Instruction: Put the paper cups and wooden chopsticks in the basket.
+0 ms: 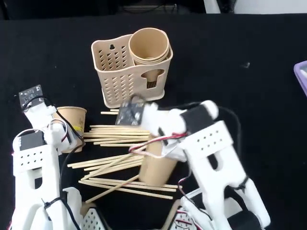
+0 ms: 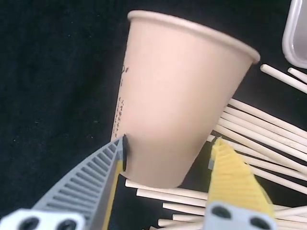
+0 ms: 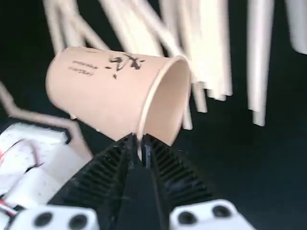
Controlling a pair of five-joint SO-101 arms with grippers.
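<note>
A tan slotted basket [image 1: 115, 81] stands at the back centre with stacked paper cups [image 1: 148, 45] in one side. Wooden chopsticks [image 1: 117, 135] lie scattered mid-table, and they also appear as chopsticks [image 2: 261, 132] in the left wrist view. My left gripper [image 2: 168, 151] is open around a paper cup [image 2: 177, 100] lying on its side, its grey finger [image 2: 112, 165] touching the wall and the yellow finger standing apart. The same cup [image 1: 72, 122] lies at the table's left. My right gripper [image 3: 139, 143] is shut on the rim of a tilted paper cup [image 3: 105, 93], which is the cup [image 1: 156, 167] over the chopstick pile.
A purple container edge [image 1: 302, 74] shows at the far right. A pale rounded rim [image 2: 297, 33] lies beyond the chopsticks in the left wrist view. Both arm bases [image 1: 201, 211] take up the front edge. Black cloth around the basket is open.
</note>
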